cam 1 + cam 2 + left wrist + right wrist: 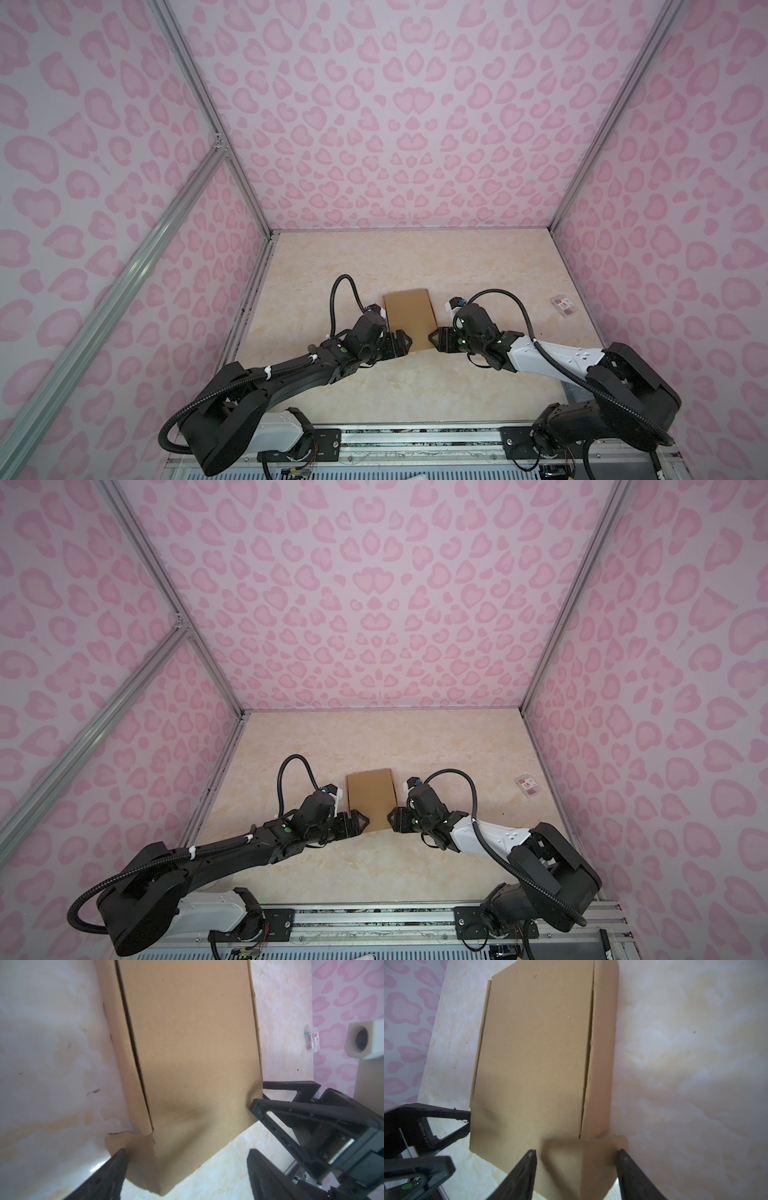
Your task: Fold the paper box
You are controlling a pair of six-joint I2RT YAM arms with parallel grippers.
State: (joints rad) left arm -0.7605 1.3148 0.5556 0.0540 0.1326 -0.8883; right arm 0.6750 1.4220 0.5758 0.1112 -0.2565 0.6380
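Marble tabletop (457, 266); paper box (409, 318) lying at centre. At its 7 o'clock corner, left gripper (187, 1153), jaws spread wide astride the flap. At 5 o'clock, right gripper (576, 1152), jaws apart astride that corner's flap. Well apart at 3 o'clock, clear packet (563, 306).

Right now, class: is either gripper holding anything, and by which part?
Left gripper: nothing, its jaws stand open around the paper box's near corner. Right gripper: jaws flank the box's corner flap; a firm hold cannot be told.
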